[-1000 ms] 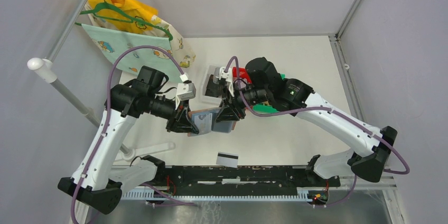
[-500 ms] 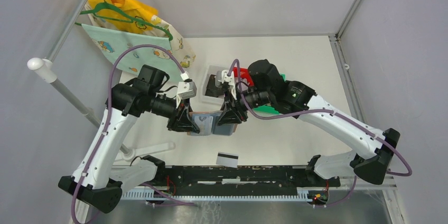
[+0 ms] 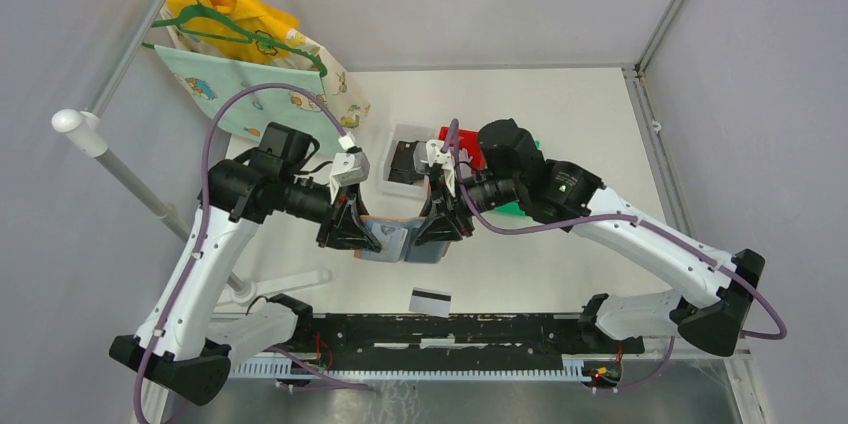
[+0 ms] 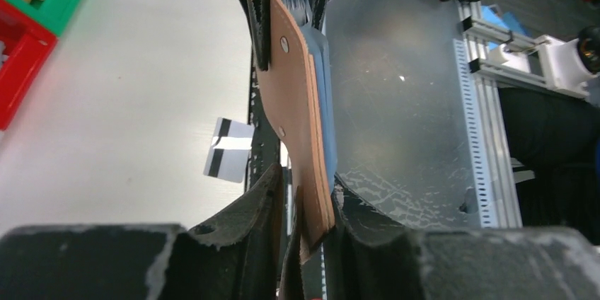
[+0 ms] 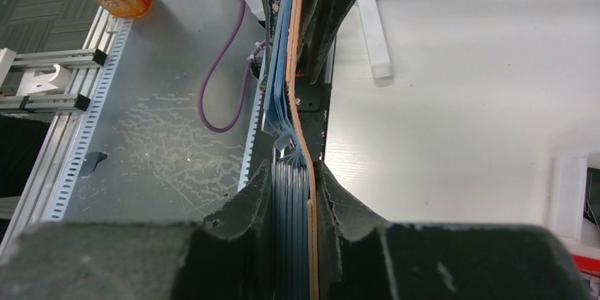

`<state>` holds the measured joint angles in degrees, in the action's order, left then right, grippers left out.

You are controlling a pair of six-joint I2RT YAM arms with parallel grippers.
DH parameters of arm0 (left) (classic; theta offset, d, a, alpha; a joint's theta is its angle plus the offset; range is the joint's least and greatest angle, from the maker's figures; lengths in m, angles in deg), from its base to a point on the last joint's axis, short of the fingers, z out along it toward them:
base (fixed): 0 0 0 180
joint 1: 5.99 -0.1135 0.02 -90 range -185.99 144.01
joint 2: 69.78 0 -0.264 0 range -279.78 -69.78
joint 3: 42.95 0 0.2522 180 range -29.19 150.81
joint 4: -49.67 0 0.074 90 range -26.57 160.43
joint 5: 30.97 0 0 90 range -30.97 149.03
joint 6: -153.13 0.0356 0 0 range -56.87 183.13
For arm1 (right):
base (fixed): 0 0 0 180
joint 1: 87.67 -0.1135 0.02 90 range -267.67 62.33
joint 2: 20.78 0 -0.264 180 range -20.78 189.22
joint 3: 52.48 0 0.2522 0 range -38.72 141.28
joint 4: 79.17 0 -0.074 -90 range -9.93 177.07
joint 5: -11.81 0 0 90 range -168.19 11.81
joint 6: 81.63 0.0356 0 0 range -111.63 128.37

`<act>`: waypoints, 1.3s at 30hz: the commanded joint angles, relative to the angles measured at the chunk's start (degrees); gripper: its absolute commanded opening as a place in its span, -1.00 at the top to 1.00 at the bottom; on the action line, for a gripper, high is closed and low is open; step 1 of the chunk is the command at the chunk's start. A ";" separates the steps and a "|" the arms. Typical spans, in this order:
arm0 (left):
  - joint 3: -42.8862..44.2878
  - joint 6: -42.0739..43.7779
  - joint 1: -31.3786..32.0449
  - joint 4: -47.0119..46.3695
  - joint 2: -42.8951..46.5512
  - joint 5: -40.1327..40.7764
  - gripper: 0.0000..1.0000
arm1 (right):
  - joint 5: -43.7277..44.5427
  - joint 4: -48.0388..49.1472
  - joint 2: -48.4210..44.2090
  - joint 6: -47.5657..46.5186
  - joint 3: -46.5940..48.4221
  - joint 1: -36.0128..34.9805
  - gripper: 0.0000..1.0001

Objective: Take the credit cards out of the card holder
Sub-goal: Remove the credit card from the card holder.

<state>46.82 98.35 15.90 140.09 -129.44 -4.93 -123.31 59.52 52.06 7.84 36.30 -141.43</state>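
Observation:
The card holder [image 3: 404, 241] hangs open in the air between my two grippers, its light blue pockets facing up. My left gripper [image 3: 362, 237] is shut on its left flap; the left wrist view shows the reddish-brown leather [image 4: 293, 109] clamped edge-on between the fingers. My right gripper [image 3: 432, 234] is shut on the right half, where the blue pocket stack [image 5: 290, 194] and leather back sit between the fingers. One white credit card with a black stripe [image 3: 430, 301] lies on the table near the front edge, also in the left wrist view [image 4: 228, 149].
A white bin [image 3: 392, 184] with dark items, a red bin [image 3: 466, 147] and a green bin [image 3: 505, 208] stand behind the grippers. Hangers with cloth bags [image 3: 250, 54] hang at the back left. A black rail [image 3: 450, 329] runs along the table's near edge.
The right gripper has moved a little toward the near edge with the card holder, which now hangs lower in the view. The right arm has shifted slightly right. The card on the table has not moved.

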 commanded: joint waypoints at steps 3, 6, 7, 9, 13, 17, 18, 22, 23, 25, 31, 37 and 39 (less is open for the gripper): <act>2.79 5.31 0.12 6.36 -2.86 -8.18 0.46 | -4.29 6.22 -1.03 0.41 0.67 -0.31 1.00; 2.94 6.07 0.09 7.27 -3.01 -7.75 0.56 | -4.36 6.00 -0.81 0.06 1.00 -0.28 1.00; 3.15 6.06 0.14 7.27 -2.94 -7.49 0.62 | -4.36 5.85 -0.87 -0.28 1.00 -0.21 1.00; 3.64 5.89 0.15 7.27 -2.94 -7.24 0.79 | -4.36 5.58 -0.84 -0.63 0.80 0.08 1.00; 4.18 4.96 0.02 7.21 -2.99 -8.41 0.96 | -7.14 8.86 -0.55 1.72 -0.78 1.87 0.85; 2.85 -2.45 -0.44 3.04 -3.31 -9.76 0.97 | -10.63 14.84 -0.25 5.99 -2.51 2.30 0.34; 2.78 -3.34 -0.53 2.66 -3.54 -9.92 0.96 | -10.66 15.42 -0.17 6.24 -2.56 2.46 0.11; 3.87 -6.22 -2.19 1.99 -5.60 -9.51 0.97 | -11.23 16.99 -0.21 8.50 -2.81 6.69 -0.64; 4.21 -6.71 -2.96 2.11 -6.31 -9.09 0.96 | -11.65 17.96 -0.60 10.13 -3.09 8.15 -0.78; 4.72 -7.02 -5.55 2.76 -7.69 -8.75 0.96 | -10.90 19.99 -1.82 12.93 -3.56 11.46 -0.92; 5.68 -2.87 -21.02 6.94 -12.74 -11.86 0.96 | -5.99 31.11 -6.53 24.74 -8.19 17.58 -0.79; 5.16 -1.99 -21.80 7.27 -11.84 -15.58 0.96 | -9.02 54.65 -5.54 42.32 -19.61 14.87 -0.40; 5.25 -2.00 -21.80 7.27 -10.85 -16.14 0.97 | -8.29 57.15 -4.03 43.47 -20.18 12.64 -0.40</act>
<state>49.97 94.40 -6.13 146.24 -143.82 -13.24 -130.76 101.48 45.72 41.30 18.42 -125.58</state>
